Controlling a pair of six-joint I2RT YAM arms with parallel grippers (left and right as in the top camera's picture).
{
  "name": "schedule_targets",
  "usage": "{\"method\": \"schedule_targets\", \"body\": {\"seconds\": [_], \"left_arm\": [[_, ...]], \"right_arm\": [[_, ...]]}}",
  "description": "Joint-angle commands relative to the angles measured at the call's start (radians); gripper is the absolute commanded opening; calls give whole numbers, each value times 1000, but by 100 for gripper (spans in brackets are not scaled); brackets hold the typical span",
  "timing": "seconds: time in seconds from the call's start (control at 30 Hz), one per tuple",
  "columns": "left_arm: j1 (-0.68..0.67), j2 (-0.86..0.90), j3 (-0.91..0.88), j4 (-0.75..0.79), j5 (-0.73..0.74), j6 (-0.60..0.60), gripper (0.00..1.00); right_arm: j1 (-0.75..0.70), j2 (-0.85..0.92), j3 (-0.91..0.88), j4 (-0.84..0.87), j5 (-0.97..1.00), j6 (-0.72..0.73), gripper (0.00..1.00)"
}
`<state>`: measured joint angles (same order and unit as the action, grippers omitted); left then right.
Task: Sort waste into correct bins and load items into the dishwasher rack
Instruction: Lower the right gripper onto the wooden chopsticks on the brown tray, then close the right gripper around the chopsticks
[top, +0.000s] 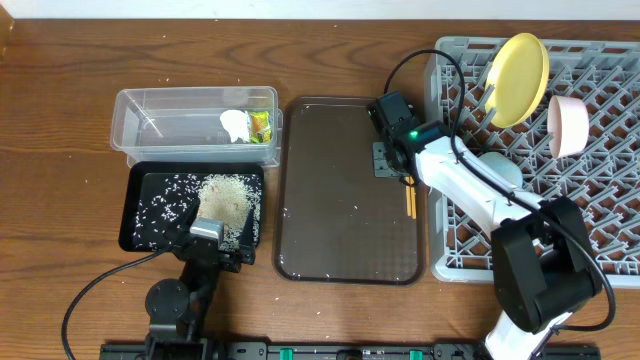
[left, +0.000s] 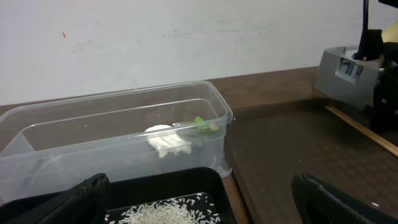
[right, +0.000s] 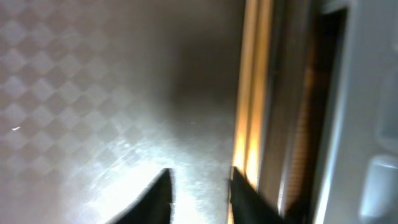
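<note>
Above the table, the overhead view centres on the dark brown serving tray (top: 345, 190). Just off its left edge, at the far end, stands the clear tub (top: 190, 125), which holds the crumpled white tissue (top: 234, 124) and the green-and-yellow wrapper (top: 260, 127). Nearer the robot on that same side lies the black tray (top: 140, 210) with rice grains (top: 225, 195) heaped and scattered in it. The left gripper (top: 215, 235) hangs over that tray's near edge. Against the serving tray's right edge sits the grey dishwasher rack (top: 600, 150). The yellow plate (top: 520, 65) stands on edge in it, with the pink bowl (top: 568, 125) beside it. The chopsticks (top: 409, 200) lie on the serving tray along its right edge, and the right gripper (top: 392, 160) is over their far end.

Left of the serving tray (left: 292, 143), the left wrist view shows the left gripper's fingers (left: 74, 199) spread wide with nothing between them. They hang above the rice and the black tray's rim. Beyond is the tub, with the tissue and wrapper at its end nearest the serving tray.

Close over the serving tray's patterned surface, the blurred right wrist view shows the right gripper's fingertips (right: 155, 199) parted by a narrow gap, and nothing is held. Only tray surface shows between them. The chopsticks run right beneath the right-hand fingertip, which partly covers them.
</note>
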<state>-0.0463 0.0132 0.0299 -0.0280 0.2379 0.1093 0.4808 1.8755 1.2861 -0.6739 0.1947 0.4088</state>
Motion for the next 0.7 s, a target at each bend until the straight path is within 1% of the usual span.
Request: {"method": "schedule_targets", "body": {"seconds": [0.0,0.03,0.07,0.13,0.2,0.23,0.27,0.3,0.33,0.37,0.47,0.53,0.63,0.67], "left_arm": [[6,-3,-26,-18,20,10,95],[6,-3,-26,-18,20,10,95],[6,-3,-26,-18,20,10,95],[6,-3,-26,-18,20,10,95],[6,-3,-26,-18,20,10,95],[6,-3,-26,-18,20,10,95],[6,-3,-26,-18,20,10,95],[6,-3,-26,-18,20,10,95],[6,-3,-26,-18,20,9,95],[6,-3,-26,-18,20,10,95],[6,-3,-26,-18,20,10,95],[6,-3,-26,-18,20,10,95],[6,-3,-26,-18,20,9,95],[6,-3,-26,-18,20,10,95]], "right_arm": [[3,24,-7,8,107,-6,34],[2,31,-7,8,117,-6,33],[-1,41,-7,9,115,-6,31],[-3,58,-8,10,80,-6,20],[-3,75,-8,9,51,-6,13],[-2,80,-8,8,48,-6,12],[-2,93,-8,5,54,-6,12],[-2,103,-8,1,69,-6,16],[-2,115,-8,1,80,-5,25],[-3,124,-8,3,85,-5,26],[-5,139,-8,11,102,-5,26],[-6,139,-8,16,104,-6,22],[-6,139,-8,12,101,-6,22],[-6,139,-8,10,100,-6,18]]}}
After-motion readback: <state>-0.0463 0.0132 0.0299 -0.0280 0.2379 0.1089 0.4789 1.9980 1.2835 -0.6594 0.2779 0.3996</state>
